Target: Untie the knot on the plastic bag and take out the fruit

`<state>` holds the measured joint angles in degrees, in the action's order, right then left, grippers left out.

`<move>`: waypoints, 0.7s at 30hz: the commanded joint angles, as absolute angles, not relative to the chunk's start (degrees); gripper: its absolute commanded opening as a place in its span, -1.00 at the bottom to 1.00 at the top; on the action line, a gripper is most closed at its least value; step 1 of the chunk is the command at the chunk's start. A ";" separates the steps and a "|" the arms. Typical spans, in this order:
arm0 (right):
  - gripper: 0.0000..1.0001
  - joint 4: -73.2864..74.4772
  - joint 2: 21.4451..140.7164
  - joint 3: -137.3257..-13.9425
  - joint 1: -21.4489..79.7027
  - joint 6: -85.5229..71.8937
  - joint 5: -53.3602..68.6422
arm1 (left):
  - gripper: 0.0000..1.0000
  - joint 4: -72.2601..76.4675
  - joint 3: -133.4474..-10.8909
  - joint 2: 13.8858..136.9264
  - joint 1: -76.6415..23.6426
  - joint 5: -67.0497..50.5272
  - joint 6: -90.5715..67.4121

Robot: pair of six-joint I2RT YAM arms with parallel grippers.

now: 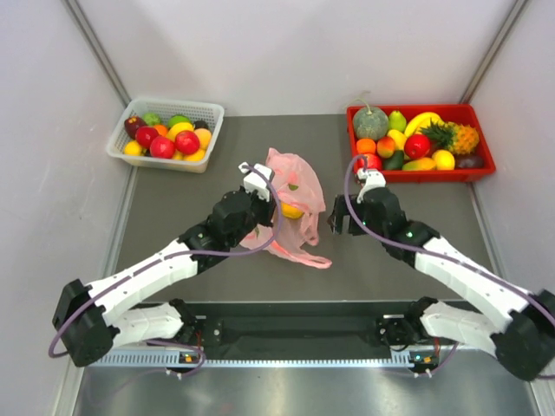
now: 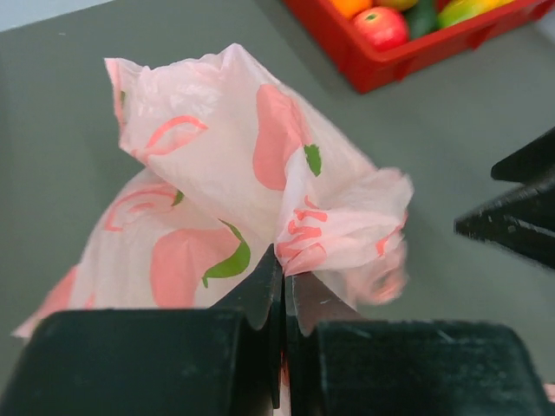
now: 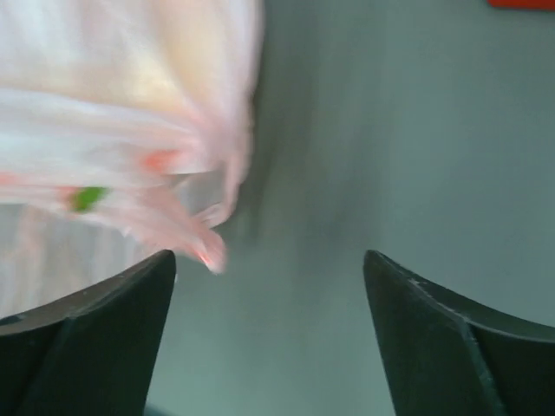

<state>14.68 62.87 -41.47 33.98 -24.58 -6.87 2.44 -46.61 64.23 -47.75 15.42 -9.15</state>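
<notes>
The pink plastic bag (image 1: 293,186) with peach prints stands crumpled at the table's middle. A yellow-orange fruit (image 1: 292,211) shows at its lower front. One handle strip (image 1: 301,256) trails flat on the table toward me. The knot is hidden among the folds. My left gripper (image 1: 272,208) is shut on a fold of the bag (image 2: 225,165), its jaws pressed together around the thin plastic at the left gripper (image 2: 284,270) tips. Just right of the bag, my right gripper (image 1: 335,222) stands open and holds nothing. In the right wrist view the blurred bag (image 3: 121,113) hangs beside the left finger of the right gripper (image 3: 269,264).
A white basket (image 1: 211,110) of mixed fruit stands at the back left. A red tray (image 1: 482,163) of fruit stands at the back right, its corner (image 2: 364,74) also in the left wrist view. Grey walls close in on both sides.
</notes>
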 commanded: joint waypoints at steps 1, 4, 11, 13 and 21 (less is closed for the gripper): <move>0.82 22.91 52.94 -41.84 39.54 -23.99 -13.35 | -1.00 8.26 -43.26 61.53 -48.34 9.94 -16.95; 0.81 24.08 46.44 -40.00 44.90 -24.96 -13.89 | -1.00 9.83 -40.70 61.08 -49.04 8.18 -19.59; 0.38 20.31 47.18 -38.14 62.82 -26.72 -17.13 | -1.00 13.70 -37.18 63.89 -50.27 7.74 -23.29; 0.28 17.15 52.36 -39.02 69.67 -26.19 -18.27 | -1.00 14.15 -37.00 64.77 -50.54 7.73 -24.17; -0.32 8.29 64.86 -42.10 76.64 -26.10 -32.94 | -1.00 14.59 -36.91 63.20 -50.80 10.28 -25.49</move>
